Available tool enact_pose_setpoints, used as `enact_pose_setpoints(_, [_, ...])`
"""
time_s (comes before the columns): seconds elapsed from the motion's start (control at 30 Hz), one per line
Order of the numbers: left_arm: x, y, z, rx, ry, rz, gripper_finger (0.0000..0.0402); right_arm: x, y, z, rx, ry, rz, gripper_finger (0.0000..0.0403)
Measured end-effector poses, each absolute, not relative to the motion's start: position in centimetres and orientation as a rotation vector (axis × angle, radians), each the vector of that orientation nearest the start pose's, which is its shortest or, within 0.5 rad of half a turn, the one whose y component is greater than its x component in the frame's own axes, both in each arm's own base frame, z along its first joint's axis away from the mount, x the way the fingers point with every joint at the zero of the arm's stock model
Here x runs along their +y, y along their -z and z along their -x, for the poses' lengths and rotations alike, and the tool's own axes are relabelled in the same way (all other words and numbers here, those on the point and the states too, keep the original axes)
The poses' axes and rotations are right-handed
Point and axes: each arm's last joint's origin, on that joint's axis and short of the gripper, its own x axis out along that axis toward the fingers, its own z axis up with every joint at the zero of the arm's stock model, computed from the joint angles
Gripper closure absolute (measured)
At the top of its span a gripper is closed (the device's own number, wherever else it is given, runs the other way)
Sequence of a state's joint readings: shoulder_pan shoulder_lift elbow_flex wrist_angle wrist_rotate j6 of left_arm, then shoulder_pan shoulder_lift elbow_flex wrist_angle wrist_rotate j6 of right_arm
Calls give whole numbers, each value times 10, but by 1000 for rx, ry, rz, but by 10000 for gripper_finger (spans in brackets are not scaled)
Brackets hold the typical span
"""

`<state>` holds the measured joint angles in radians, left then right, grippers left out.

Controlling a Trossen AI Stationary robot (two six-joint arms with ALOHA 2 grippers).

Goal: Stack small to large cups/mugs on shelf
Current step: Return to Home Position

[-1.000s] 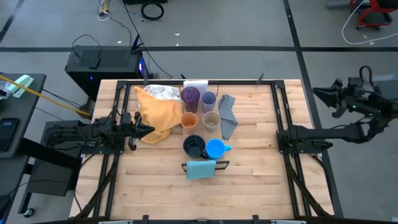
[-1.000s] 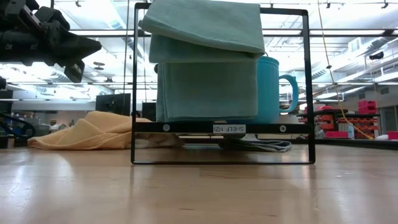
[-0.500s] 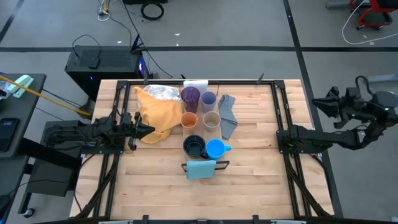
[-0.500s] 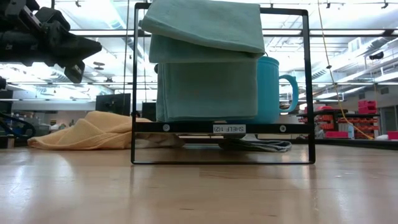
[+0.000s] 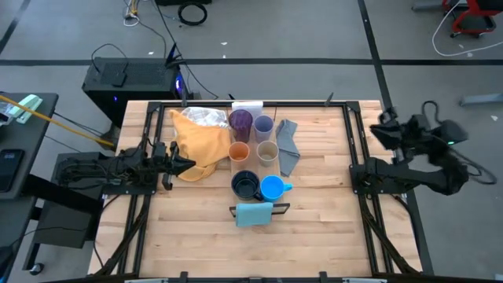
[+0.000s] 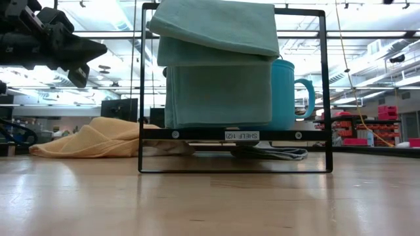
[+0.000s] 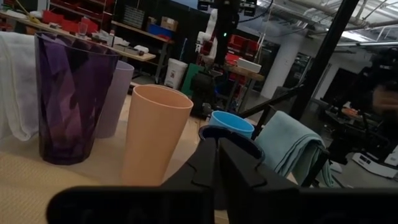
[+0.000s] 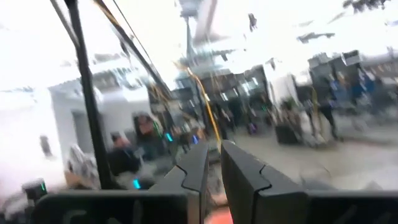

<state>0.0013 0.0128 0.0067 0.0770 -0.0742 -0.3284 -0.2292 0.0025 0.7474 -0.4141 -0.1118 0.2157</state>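
Observation:
Six cups stand in two rows on the pale plank shelf (image 5: 254,167) in the high view: purple tumbler (image 5: 240,122), lavender cup (image 5: 262,125), orange cup (image 5: 239,152), beige cup (image 5: 268,152), navy mug (image 5: 245,185), bright blue mug (image 5: 272,188). My left gripper (image 5: 187,165) is shut, well above the table left of the cups, beside the yellow cloth (image 5: 196,145). Its wrist view shows the tumbler (image 7: 68,93) and orange cup (image 7: 155,137) ahead. My right gripper (image 5: 377,130) is raised above the table's right edge, with its fingers together in its wrist view (image 8: 214,168).
A black wire rack draped with a light-blue cloth (image 5: 253,213) stands at the shelf's near end, filling the low view (image 6: 216,65). A grey cloth (image 5: 288,147) lies right of the cups. A white piece (image 5: 246,106) sits at the far end. Bare wood lies right of the grey cloth.
My right arm has swung from beyond the table's right side toward the table, carrying its gripper left to about the right edge and turning as it goes. The left arm and all cups have stayed where they were.

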Motion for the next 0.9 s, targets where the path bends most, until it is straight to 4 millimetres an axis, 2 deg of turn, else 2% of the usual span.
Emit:
enact_pose_setpoints(0.1, [2,-172,-98,-83,-63,330,381,0,-329,-15,-421,43,-189,353])
enact_pose_setpoints(0.23, [2,-172,-98,-83,-63,330,376,-6,-303,-42,-430,27,-242,353])
enact_pose_setpoints(0.5, [2,-172,-98,-83,-63,330,366,-15,-258,-81,-270,60,-321,353])
enact_pose_setpoints(0.77, [2,-172,-98,-83,-63,330,377,-21,-223,-94,-359,104,-384,353])
enact_pose_setpoints(0.9, [2,-172,-98,-83,-63,331,381,-22,-215,-96,-355,127,-400,353])
